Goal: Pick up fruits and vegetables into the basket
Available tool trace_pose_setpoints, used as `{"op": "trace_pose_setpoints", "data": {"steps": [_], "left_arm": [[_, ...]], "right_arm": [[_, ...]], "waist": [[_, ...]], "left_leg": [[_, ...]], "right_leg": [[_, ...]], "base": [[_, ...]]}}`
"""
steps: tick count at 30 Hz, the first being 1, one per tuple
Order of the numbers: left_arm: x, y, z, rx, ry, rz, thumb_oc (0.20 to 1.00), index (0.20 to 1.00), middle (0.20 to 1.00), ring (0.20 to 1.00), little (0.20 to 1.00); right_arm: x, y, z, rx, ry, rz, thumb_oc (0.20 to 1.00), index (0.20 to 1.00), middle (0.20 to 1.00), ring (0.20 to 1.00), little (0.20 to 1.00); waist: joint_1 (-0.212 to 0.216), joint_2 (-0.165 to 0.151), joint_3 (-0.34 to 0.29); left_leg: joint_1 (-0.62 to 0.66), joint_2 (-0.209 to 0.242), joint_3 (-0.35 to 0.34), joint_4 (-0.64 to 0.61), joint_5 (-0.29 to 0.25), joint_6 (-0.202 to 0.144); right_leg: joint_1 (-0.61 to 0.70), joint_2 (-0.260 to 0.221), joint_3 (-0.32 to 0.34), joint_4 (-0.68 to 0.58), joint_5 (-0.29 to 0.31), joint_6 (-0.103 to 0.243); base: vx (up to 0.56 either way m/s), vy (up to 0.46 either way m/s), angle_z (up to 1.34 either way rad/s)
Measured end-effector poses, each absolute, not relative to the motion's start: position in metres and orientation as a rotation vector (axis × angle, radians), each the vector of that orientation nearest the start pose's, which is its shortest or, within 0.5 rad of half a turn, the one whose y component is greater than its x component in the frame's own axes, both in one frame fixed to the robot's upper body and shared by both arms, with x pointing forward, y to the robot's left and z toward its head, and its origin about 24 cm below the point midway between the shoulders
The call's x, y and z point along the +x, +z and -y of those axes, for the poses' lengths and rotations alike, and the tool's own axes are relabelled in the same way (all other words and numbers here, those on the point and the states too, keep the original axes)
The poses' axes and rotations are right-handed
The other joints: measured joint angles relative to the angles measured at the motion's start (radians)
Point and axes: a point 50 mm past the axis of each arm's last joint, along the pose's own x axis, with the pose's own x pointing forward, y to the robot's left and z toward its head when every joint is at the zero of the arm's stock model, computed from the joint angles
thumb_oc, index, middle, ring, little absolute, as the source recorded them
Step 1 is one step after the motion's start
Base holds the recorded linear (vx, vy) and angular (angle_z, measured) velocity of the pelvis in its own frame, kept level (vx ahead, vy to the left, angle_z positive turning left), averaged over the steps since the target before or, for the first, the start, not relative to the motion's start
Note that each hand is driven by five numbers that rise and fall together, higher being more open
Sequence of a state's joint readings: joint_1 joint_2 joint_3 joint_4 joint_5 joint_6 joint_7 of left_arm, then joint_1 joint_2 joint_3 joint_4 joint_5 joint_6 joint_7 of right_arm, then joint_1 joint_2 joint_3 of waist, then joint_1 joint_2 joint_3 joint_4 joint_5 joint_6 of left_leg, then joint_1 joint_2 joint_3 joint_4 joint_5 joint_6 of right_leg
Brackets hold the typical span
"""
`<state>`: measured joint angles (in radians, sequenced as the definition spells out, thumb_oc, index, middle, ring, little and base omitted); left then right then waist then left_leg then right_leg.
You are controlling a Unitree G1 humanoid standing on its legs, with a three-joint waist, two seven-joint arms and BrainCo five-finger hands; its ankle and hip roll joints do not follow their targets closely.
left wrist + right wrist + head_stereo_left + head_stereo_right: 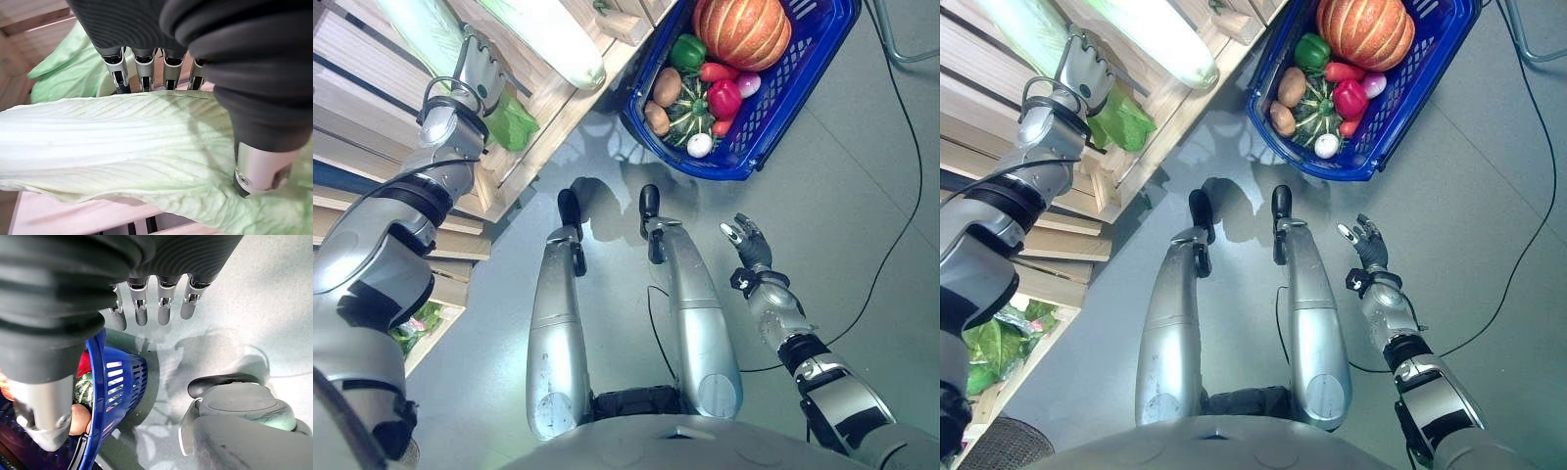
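My left hand (480, 67) reaches onto the wooden shelf (553, 103) and lies over a long pale green napa cabbage (122, 147). Its fingers (142, 73) run straight across the cabbage with their tips behind its far edge, and the thumb (259, 171) rests on the near side. A second napa cabbage (553, 39) lies beside it to the right. The blue basket (734, 168) stands on the floor ahead and holds a pumpkin (741, 29), a green pepper (687, 51), a red pepper (724, 98), potatoes (666, 86) and a white bulb (700, 145). My right hand (747, 245) hangs open over the floor, below the basket.
The green leafy end of the cabbage under my left hand lies at the shelf's edge beside my left wrist. Lower slatted crates hold more leafy greens (994, 348) at the far left. Grey floor (862, 215) spreads to the right of the basket.
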<state>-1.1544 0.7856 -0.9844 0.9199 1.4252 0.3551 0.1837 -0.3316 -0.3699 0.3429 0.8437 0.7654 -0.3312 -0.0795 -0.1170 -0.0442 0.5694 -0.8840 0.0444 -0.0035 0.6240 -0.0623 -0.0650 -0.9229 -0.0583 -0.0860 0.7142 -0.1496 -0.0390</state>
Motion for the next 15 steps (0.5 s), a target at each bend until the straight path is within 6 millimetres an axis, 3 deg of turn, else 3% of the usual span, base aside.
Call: {"op": "trace_pose_setpoints", "data": {"steps": [3,8,15], "left_arm": [[0.396,0.224,-0.252,-3.561,-0.728,-0.284,0.200,0.200,0.200,0.200,0.200],[0.387,0.223,-0.275,-3.728,-1.298,-0.479,0.200,0.200,0.200,0.200,0.200],[0.374,0.180,-0.282,-3.830,-1.514,-0.653,0.200,0.200,0.200,0.200,0.200]], "right_arm": [[0.287,-0.025,0.218,0.185,-0.161,-0.243,1.000,1.000,1.000,1.000,1.000],[0.287,-0.025,0.211,0.202,-0.155,-0.239,1.000,1.000,1.000,1.000,1.000],[0.285,-0.030,0.203,0.224,-0.169,-0.253,1.000,1.000,1.000,1.000,1.000]], "waist": [[-0.001,-0.002,0.000],[-0.007,-0.020,0.003],[0.011,-0.020,0.002]], "left_leg": [[0.002,0.002,-0.001,0.000,0.000,0.000],[0.017,0.002,-0.006,-0.004,0.005,-0.006],[0.088,-0.004,-0.007,-0.064,0.020,-0.007]], "right_leg": [[0.002,0.001,-0.001,0.000,0.000,0.000],[0.020,0.003,-0.005,-0.004,0.000,-0.001],[0.085,-0.001,-0.008,-0.045,0.001,-0.002]], "base": [[0.00,-0.040,0.00],[0.00,-0.033,0.01],[0.01,-0.012,0.03]]}}
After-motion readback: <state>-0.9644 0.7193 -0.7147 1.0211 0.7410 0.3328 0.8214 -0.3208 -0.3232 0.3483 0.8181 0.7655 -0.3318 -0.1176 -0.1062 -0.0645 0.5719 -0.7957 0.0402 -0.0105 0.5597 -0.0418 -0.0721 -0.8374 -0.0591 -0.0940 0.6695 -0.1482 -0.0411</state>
